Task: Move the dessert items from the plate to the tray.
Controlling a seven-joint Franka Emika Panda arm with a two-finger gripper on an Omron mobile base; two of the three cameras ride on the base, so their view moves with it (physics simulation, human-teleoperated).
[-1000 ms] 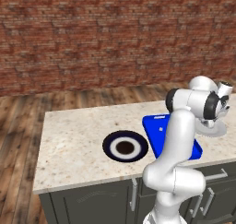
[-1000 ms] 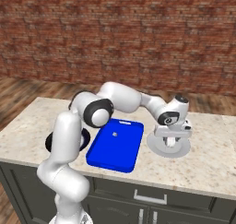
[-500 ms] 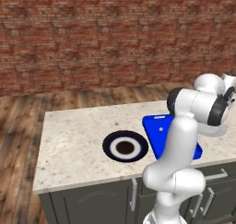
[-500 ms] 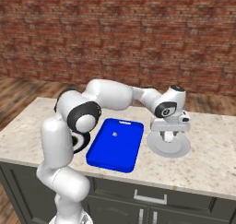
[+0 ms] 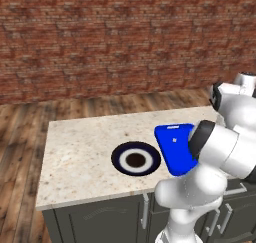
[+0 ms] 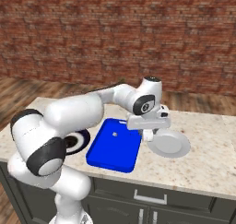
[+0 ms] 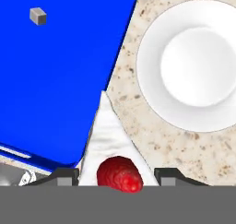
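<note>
The gripper (image 7: 118, 174), clamped on a white cake wedge (image 7: 110, 140) topped with a red berry, has swung from above the pale dish (image 6: 170, 143) at right of frame toward the blue tray (image 6: 113, 147), nearing drop-off.

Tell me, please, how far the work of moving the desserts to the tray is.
Done: a small grey cube lies on the tray, and the plate looks bare. In hand: the gripper holds a red-topped white cake slice just beside the tray. Left: set it on the tray.
</note>
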